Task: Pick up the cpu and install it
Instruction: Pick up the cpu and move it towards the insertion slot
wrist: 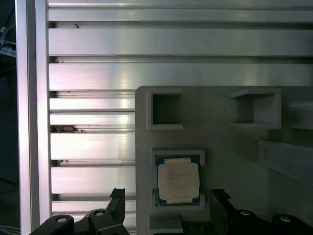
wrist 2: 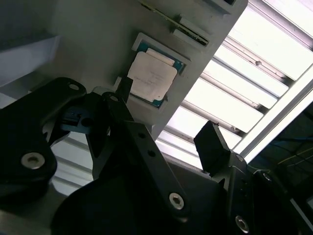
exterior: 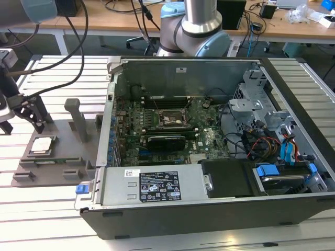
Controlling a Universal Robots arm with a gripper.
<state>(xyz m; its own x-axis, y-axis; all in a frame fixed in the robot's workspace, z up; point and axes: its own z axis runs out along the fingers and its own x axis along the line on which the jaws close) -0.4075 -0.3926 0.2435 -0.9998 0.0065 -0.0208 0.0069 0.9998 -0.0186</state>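
The tool (exterior: pixel 21 117) hangs over the grey tray (exterior: pixel 65 130) at the end of the arm, pointing down at the table (exterior: pixel 57 68). Its two black fingers (wrist 2: pixel 211 139) stand apart and hold nothing. The cpu (wrist: pixel 178 181) lies flat in a square tray recess just below the tool, clear of both fingertips. The open computer case (exterior: pixel 209 136) stands well apart from the tool.

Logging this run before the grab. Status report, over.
Gripper open, empty, poised above the cpu. It lies flat in its pocket of the grey tray, untouched. Nothing in the way.
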